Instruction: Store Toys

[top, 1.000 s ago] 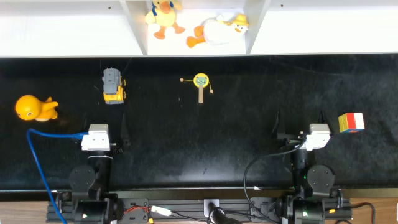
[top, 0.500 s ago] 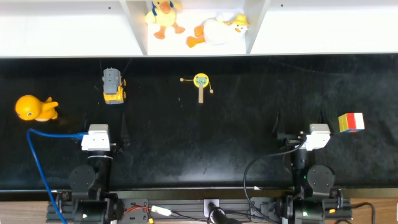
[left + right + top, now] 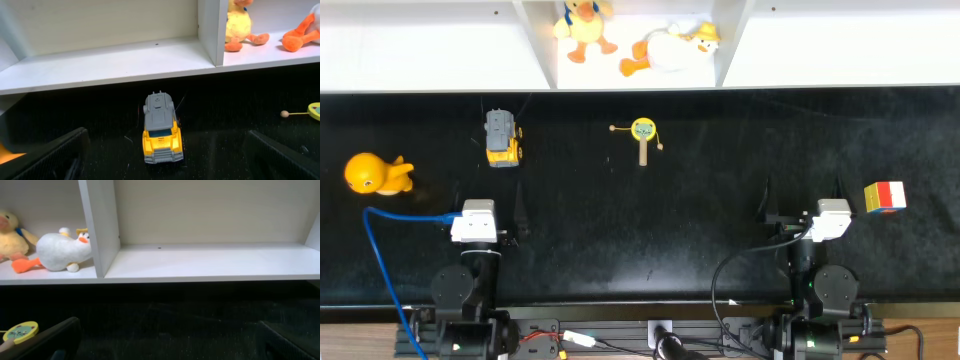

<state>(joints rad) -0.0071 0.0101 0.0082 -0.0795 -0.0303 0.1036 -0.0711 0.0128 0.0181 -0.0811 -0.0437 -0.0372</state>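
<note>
Both arms are held well above the black table (image 3: 620, 230). Left gripper (image 3: 485, 200) and right gripper (image 3: 802, 200) have their jaws spread wide, nothing in them. Truck (image 3: 161, 127) is right ahead of the left one, duck (image 3: 377, 173) far left, rattle (image 3: 643, 135) mid-table, cube (image 3: 884, 197) beside the right gripper. Two plushies (image 3: 670, 48) lie in the shelf's (image 3: 420, 45) middle bay.

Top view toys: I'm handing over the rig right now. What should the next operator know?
Left gripper and right gripper: fingers open, empty, near their bases.
Done: yellow plush duck and white plush duck are in the shelf's middle compartment.
Left: toy truck, rattle, orange duck and colour cube, all on the black table. The truck sits straight ahead of the left gripper; the cube lies beside the right one.
</note>
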